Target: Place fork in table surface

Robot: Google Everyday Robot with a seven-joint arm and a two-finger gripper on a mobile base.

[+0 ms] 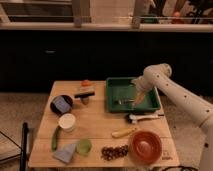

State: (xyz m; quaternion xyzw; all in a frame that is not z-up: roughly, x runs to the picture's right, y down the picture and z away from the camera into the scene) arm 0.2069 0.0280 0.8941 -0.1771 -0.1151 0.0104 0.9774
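Fingers hang inside rectangular green tray beside slim silvery fork.

The table surface is showing light wooden planks with a matt finish. The green tray is appearing as smooth plastic. The fork, lying in the tray, is giving off a pale silvery sheen. The gripper, hanging over the tray's right part, is presenting a smooth off-white shell. The orange bowl is looking glossy.
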